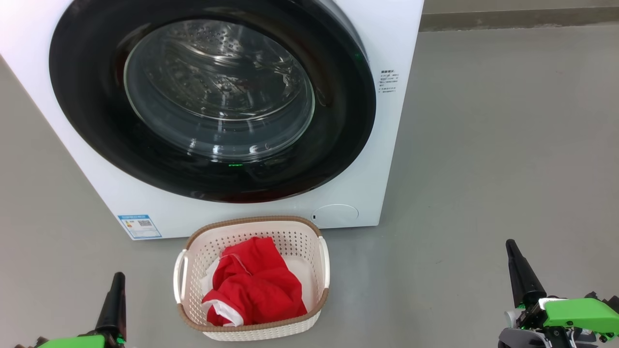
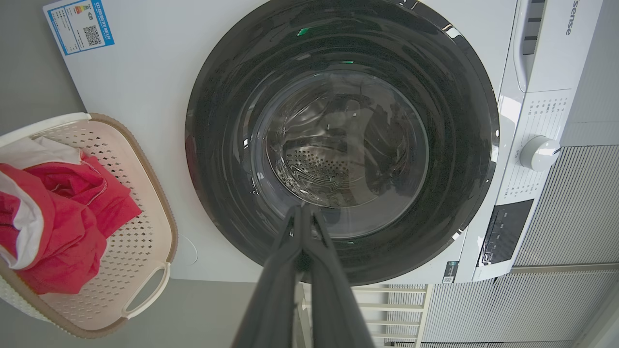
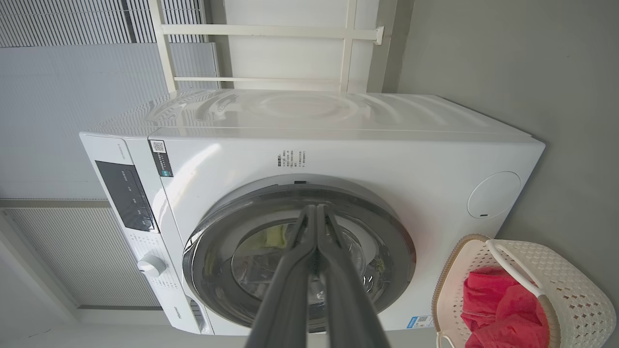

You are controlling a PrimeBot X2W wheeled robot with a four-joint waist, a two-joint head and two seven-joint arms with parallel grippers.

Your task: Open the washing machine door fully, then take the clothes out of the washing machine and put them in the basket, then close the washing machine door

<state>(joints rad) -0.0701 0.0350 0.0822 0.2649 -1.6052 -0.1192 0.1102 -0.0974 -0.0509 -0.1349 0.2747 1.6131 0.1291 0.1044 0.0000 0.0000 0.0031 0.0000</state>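
The white washing machine (image 1: 382, 145) stands ahead, its round black-rimmed door (image 1: 213, 96) flat against the front, the steel drum visible through the glass. On the floor in front sits the cream basket (image 1: 302, 239) holding red clothes (image 1: 256, 285) with white trim. My left gripper (image 1: 116, 280) is low at the left of the basket, its fingers pressed together and holding nothing. My right gripper (image 1: 510, 246) hangs at the lower right, shut and empty too. The door (image 2: 338, 140) and basket (image 2: 145, 251) show in the left wrist view; the door (image 3: 300, 251) and clothes (image 3: 498, 309) show in the right wrist view.
Grey floor (image 1: 508, 145) spreads wide to the right of the machine. A blue label sticker (image 1: 139, 226) marks the machine's lower left corner, a round cover (image 1: 336, 214) its lower right. A white dial (image 2: 539, 153) and dark panel (image 2: 503, 232) sit at its top. Ribbed wall panels (image 3: 72, 96) stand behind.
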